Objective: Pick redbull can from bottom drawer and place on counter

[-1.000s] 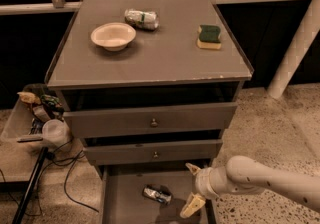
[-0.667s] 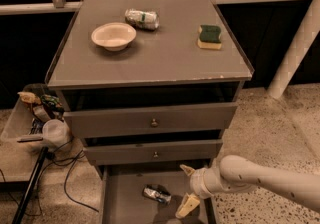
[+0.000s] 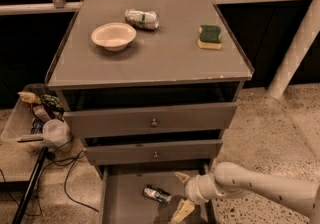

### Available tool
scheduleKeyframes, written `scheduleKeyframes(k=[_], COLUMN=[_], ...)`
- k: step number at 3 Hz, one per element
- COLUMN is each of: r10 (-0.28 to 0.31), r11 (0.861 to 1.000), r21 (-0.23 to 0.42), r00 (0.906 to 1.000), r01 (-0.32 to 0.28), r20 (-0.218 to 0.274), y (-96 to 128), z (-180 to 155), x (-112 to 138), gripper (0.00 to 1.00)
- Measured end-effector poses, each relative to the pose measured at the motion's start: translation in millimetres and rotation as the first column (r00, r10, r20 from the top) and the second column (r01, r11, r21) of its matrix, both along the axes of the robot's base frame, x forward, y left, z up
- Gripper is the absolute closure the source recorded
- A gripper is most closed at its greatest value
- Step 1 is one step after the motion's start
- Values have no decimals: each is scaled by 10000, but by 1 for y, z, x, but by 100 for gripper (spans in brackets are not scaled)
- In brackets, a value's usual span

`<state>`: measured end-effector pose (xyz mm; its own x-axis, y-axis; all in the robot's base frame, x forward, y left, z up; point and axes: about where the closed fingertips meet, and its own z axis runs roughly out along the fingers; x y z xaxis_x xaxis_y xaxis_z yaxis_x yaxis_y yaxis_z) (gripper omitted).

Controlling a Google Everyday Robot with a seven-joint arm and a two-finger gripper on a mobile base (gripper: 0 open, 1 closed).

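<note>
The redbull can (image 3: 157, 194) lies on its side in the open bottom drawer (image 3: 125, 203), a flat grey tray at the foot of the cabinet. My gripper (image 3: 181, 194) is over the drawer, just right of the can, with its two pale fingers (image 3: 183, 210) spread wide apart, open and empty. The white arm (image 3: 260, 188) comes in from the lower right. The counter (image 3: 150, 58) is the grey cabinet top above.
On the counter stand a cream bowl (image 3: 114, 36), a silver can with a green band (image 3: 142, 19) and a green-and-yellow sponge (image 3: 210, 36). Two upper drawers with knobs (image 3: 154, 123) sit partly out. A bin of clutter (image 3: 37, 118) and cables lie at the left; a white post (image 3: 297, 43) stands at the right.
My gripper has moved left across the drawer, closer to the redbull can. The can has not moved.
</note>
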<state>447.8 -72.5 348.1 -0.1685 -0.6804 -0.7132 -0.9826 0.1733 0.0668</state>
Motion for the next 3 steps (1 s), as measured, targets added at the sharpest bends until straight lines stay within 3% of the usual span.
scheduleKeyframes(k=[1,3], r10=[40,-751], r11=[9997,9942], r21=[240,802], r00=[10000,9962], r01=[-39,714], r20=[-37,437], y=[8,21], z=[-25,-85], x=[-8,-2], gripper=[0,0])
